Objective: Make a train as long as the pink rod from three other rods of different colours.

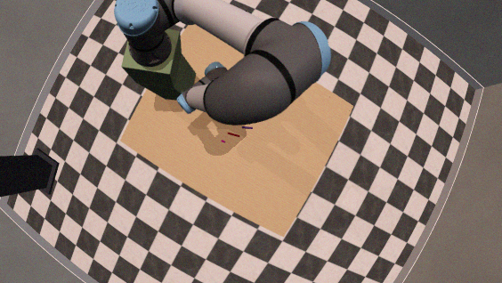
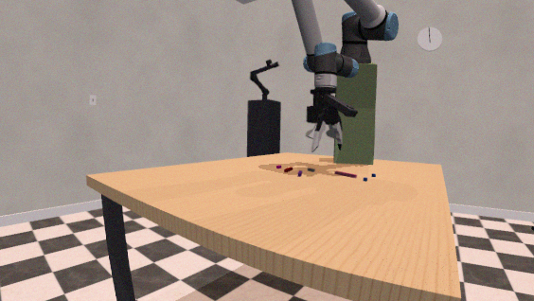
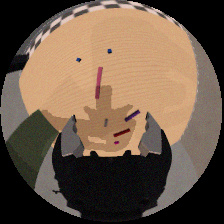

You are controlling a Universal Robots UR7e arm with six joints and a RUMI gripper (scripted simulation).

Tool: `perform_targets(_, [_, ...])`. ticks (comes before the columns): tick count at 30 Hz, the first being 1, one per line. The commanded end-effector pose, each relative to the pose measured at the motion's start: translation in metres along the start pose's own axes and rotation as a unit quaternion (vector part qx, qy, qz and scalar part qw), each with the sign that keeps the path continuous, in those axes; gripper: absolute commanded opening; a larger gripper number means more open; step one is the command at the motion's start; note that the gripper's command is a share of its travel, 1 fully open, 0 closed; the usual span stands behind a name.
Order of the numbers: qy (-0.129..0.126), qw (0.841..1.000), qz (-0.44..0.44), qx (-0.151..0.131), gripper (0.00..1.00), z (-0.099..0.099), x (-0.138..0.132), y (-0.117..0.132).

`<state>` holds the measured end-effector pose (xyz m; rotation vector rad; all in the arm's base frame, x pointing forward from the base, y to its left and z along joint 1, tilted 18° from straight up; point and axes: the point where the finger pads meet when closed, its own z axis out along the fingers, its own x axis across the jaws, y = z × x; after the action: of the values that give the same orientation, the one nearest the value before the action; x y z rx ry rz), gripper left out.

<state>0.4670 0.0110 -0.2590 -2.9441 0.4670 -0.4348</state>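
My gripper (image 2: 326, 138) hangs open and empty above the far part of the table; its two fingers frame the wrist view (image 3: 111, 134). Below it lie a small grey rod (image 3: 106, 122), a red rod (image 3: 121, 133), a purple rod (image 3: 132, 115) and a short magenta rod (image 3: 116, 142). The pink rod (image 3: 99, 82) lies farther out, with two blue rods (image 3: 78, 59) (image 3: 109, 50) beyond it. In the exterior view I see the pink rod (image 2: 346, 174), the red rod (image 2: 288, 169), the purple rod (image 2: 299, 173) and the magenta rod (image 2: 278, 167). All rods lie apart from one another.
The green robot base block (image 2: 355, 115) stands at the table's far edge, close behind the rods. A black stand with a small arm (image 2: 263, 128) is beyond the table. In the top view the arm's elbow (image 1: 263, 71) hides part of the table.
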Motion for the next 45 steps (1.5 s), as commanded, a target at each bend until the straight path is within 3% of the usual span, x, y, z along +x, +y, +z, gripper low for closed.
perform_targets(1, [0.000,0.996,-0.084,0.002,1.00,0.000,0.001,-0.007])
perform_targets(11, [-0.001,0.985,-0.175,0.001,1.00,0.001,-0.001,-0.015])
perform_targets(26, [-0.001,0.935,-0.356,0.001,1.00,0.001,-0.004,-0.030])
perform_targets(28, [-0.001,0.935,-0.356,0.001,1.00,0.001,-0.004,-0.030])
perform_targets(30, [-0.001,0.918,-0.396,0.001,1.00,0.001,-0.004,-0.034])
perform_targets(43, [-0.001,0.851,-0.525,0.002,1.00,0.001,-0.006,-0.044])
perform_targets(45, [-0.001,0.851,-0.525,0.002,1.00,0.001,-0.006,-0.044])
